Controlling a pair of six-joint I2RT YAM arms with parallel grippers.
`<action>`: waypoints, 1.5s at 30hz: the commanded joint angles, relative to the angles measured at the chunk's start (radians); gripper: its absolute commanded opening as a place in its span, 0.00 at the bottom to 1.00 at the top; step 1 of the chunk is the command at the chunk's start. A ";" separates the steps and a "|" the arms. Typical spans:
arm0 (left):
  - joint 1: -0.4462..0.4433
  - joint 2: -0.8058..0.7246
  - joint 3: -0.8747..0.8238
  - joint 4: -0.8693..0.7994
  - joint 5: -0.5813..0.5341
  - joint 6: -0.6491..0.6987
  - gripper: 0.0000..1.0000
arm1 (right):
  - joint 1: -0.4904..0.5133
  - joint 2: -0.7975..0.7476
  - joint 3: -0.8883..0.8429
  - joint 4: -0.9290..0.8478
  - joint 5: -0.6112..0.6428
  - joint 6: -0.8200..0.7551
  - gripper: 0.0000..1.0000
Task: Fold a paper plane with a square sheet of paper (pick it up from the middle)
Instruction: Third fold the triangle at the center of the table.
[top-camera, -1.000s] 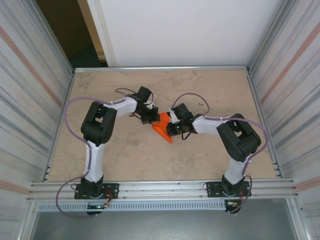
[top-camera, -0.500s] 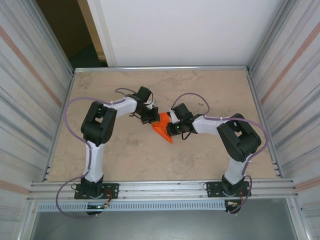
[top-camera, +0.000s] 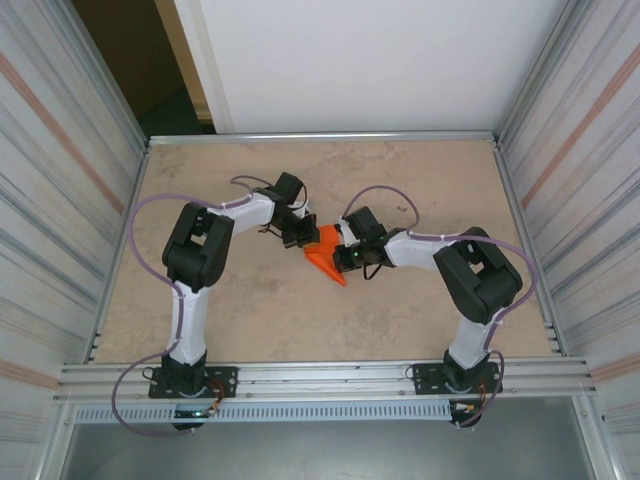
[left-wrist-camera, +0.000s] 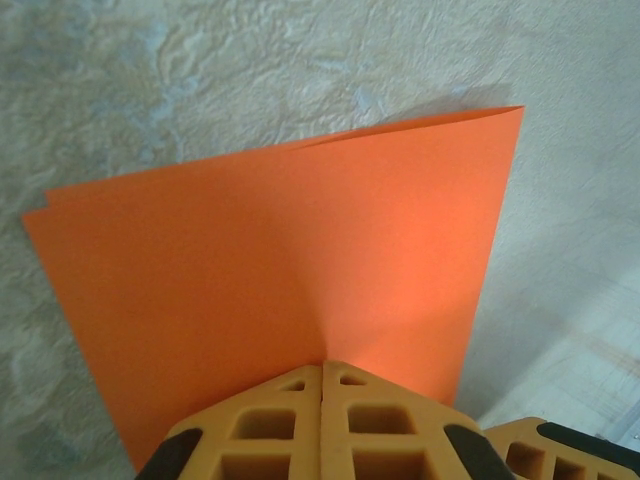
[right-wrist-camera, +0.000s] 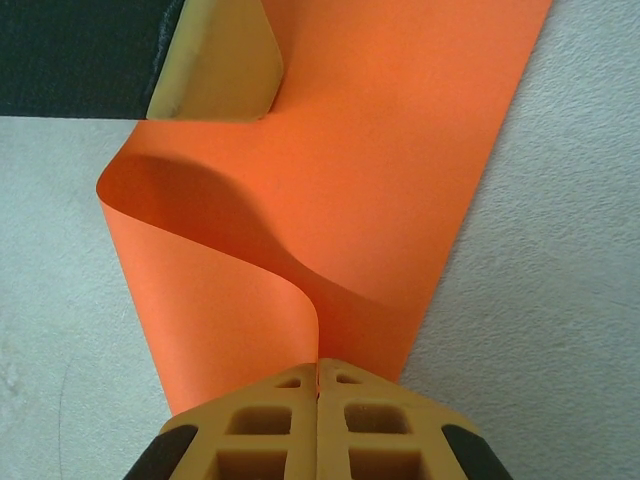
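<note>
1. The square sheet of paper (top-camera: 327, 260) sits on the middle of the table (top-camera: 420, 320), held between the two arms. From above it shows as an orange wedge with its tip toward the arm bases.
2. The left fingers (left-wrist-camera: 265, 420) are pressed together on the sheet's near edge. In the left wrist view the paper spreads away from them in two layers. The layers' edges lie slightly out of line at the far right corner and along the left side.
3. The right fingers (right-wrist-camera: 262, 425) are also clamped tight on the paper, at the opposite edge. In the right wrist view the sheet rolls away from them in a soft loop. It runs up to the other arm's fingers, which pinch it at the upper left.
4. Done, as I judge it: the sheet is doubled over, so the first fold in half is begun.
5. That fold does not look set. The bend is a rounded curve, not a sharp crease, and the two layers are not squared to each other.
6. Left to do, by my reading: flatten and crease the half fold, turn in the nose corners and fold the wings. Nothing here resembles a narrow pointed dart, so the task is at an early stage.
7. The paper is plain orange on every face in view. I can read no brand, label or writing on the fingers, the arms or the table.
</note>
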 joint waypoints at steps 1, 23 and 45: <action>-0.009 0.034 0.034 -0.073 -0.008 0.029 0.05 | -0.005 0.018 0.003 -0.035 -0.011 -0.022 0.00; -0.001 -0.320 -0.282 0.278 0.043 -0.255 0.12 | -0.007 0.028 0.018 -0.055 -0.030 -0.022 0.00; -0.106 -0.246 -0.391 0.399 0.049 -0.340 0.04 | -0.010 0.041 0.014 -0.055 -0.029 -0.018 0.00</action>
